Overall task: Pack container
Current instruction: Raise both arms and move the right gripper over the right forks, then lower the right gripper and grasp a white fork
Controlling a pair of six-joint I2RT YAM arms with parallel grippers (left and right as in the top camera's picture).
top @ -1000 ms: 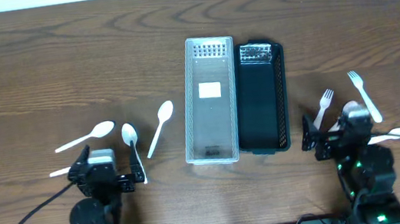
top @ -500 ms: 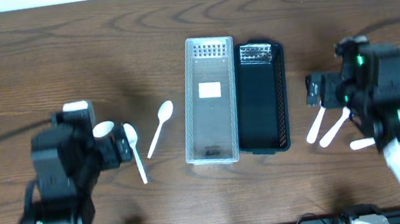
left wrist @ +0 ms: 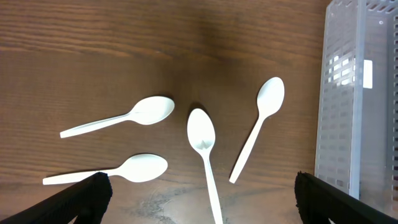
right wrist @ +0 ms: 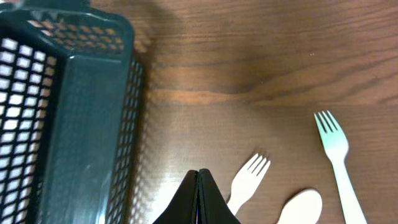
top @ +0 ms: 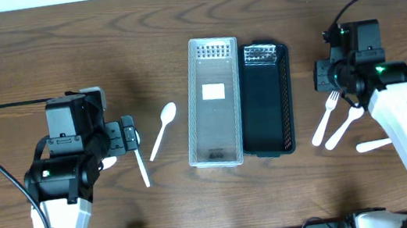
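My left claw (left wrist: 202, 183) hangs wide open, empty, over white plastic spoons (left wrist: 202, 132) lying flat on the wooden counter (left wrist: 93, 50) beside the clear perforated plastic tray (left wrist: 348, 106). My right claw (right wrist: 199, 180) is closed on nothing near white plastic forks (right wrist: 250, 173). Light, thin, slippery: I'd pinch across a handle.

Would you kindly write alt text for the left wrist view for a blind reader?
Four white plastic spoons lie scattered on a wooden table. A clear perforated bin fills the right edge; the left gripper shows jaws open at the bottom corners.
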